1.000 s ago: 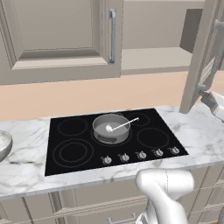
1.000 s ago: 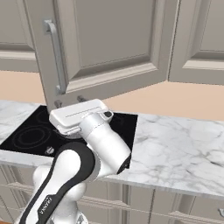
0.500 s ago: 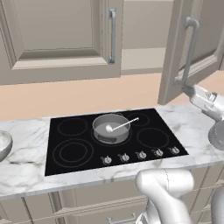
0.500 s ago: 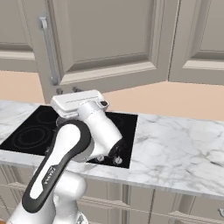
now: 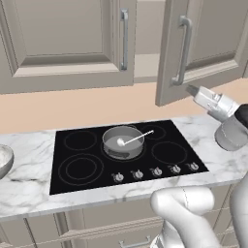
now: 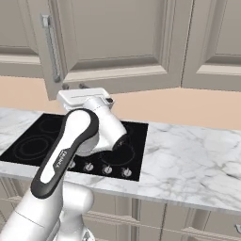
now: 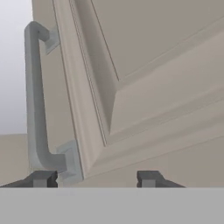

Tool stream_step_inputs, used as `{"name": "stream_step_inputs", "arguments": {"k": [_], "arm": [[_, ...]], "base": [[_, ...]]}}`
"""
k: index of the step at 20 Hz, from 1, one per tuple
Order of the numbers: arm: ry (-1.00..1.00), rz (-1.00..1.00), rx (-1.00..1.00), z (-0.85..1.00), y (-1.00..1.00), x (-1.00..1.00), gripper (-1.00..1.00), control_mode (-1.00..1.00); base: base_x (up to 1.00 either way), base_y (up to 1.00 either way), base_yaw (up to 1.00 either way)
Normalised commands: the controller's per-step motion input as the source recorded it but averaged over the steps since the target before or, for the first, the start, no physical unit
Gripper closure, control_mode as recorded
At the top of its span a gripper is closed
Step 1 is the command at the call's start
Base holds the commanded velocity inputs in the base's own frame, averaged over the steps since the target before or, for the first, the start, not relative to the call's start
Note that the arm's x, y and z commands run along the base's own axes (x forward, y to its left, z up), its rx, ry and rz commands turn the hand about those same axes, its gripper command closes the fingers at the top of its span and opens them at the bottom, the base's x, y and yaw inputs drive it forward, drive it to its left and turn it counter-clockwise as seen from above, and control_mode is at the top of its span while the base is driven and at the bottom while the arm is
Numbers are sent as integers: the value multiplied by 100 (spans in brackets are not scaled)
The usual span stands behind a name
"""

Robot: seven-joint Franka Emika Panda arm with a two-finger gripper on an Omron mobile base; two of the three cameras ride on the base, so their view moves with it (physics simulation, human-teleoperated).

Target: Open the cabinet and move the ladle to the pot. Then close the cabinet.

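The cabinet's right door (image 5: 206,43) stands partly open, with its silver bar handle (image 5: 183,51) facing the room; the left door (image 5: 63,38) is shut. My gripper (image 5: 191,89) is at the open door's lower edge, just under the handle's foot. In the hand view the gripper (image 7: 96,179) is open, its fingertips spread in front of the door panel (image 7: 153,78) beside the handle (image 7: 35,100). The grey pot (image 5: 121,142) sits on the cooktop. The ladle (image 5: 133,139) lies in it, its thin handle pointing right over the rim.
The black cooktop (image 5: 72,140) has a row of knobs (image 5: 155,172) along its front. A rounded whitish bowl (image 5: 4,160) sits at the left edge of the marble counter (image 6: 188,155). My arm (image 6: 80,136) stands over the cooktop's right half.
The open door has swung leftward toward the cabinet front, and my gripper has travelled left with it at its lower edge. Pot and ladle have not moved.
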Motion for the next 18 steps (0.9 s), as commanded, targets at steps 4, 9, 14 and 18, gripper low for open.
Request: {"name": "stream_step_inputs", "arguments": {"k": [4,9,14,18], "arm": [[0,-3,0,6,22,45,-100,-100],[0,-10,-1,7,29,42,-100,-100],[0,-13,-1,6,32,44,-100,-100],[2,-12,0,4,22,40,-100,-100]], "base": [[0,0,0],[0,0,0],[0,0,0],[0,0,0]]}}
